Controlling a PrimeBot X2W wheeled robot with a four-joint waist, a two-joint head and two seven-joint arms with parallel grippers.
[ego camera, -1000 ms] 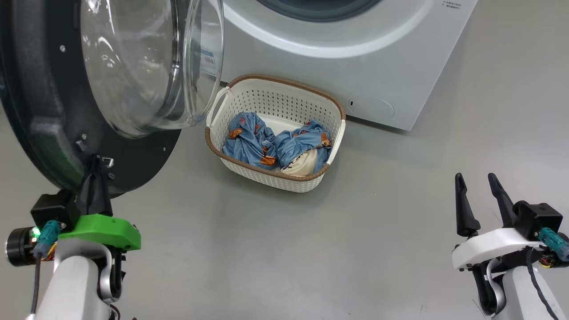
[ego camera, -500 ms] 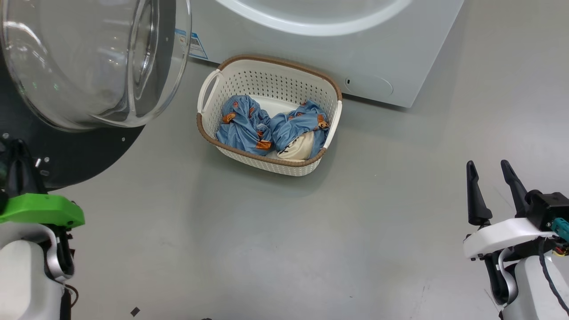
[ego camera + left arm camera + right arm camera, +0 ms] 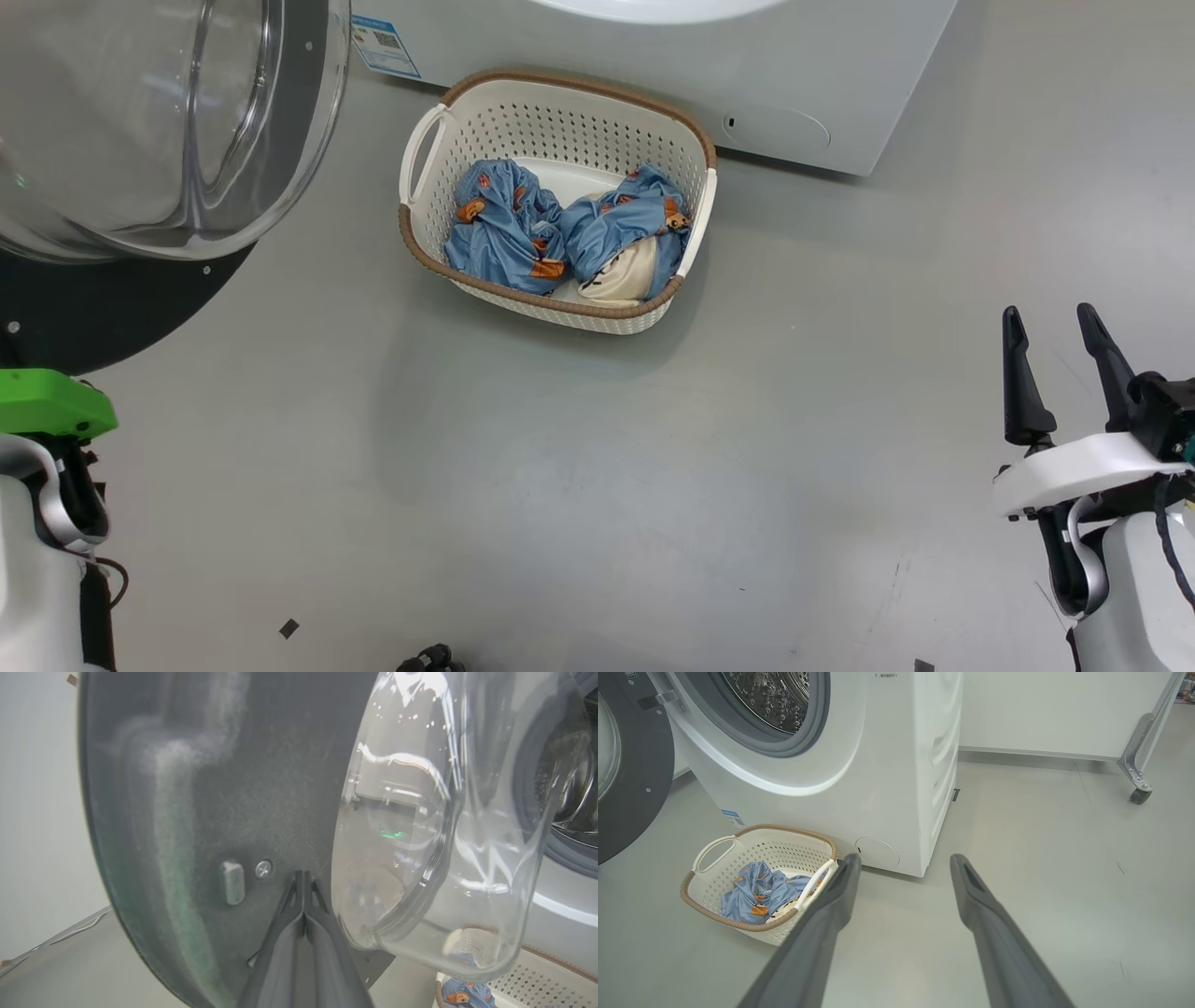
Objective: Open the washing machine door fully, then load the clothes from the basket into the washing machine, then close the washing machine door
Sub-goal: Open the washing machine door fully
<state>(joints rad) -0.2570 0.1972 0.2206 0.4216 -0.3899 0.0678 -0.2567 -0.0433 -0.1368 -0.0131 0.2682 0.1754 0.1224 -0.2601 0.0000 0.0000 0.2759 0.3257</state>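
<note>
The washing machine door (image 3: 93, 308) stands swung open at the upper left, its glass bowl (image 3: 140, 121) bulging toward me. In the left wrist view my left gripper (image 3: 303, 877) is shut, its tips against the door's black inner face (image 3: 210, 812) beside the bowl. The basket (image 3: 691, 140) sits on the floor before the washing machine (image 3: 653, 56), holding the clothes (image 3: 504, 233), two blue bear-print bundles. My right gripper (image 3: 1048, 317) stands open and empty at the lower right, well clear of the basket (image 3: 738, 924). The right wrist view also shows the drum mouth (image 3: 775, 704).
Bare grey floor (image 3: 607, 467) spreads between me and the basket. A round flap (image 3: 775, 126) and a QR sticker (image 3: 378, 42) mark the washer's front. A white panel on a castor leg (image 3: 1139, 793) stands behind, right of the washer.
The head camera has shifted. Relative to the basket, the door has swung further left and away, with my shut left gripper against it. My right gripper has stayed open.
</note>
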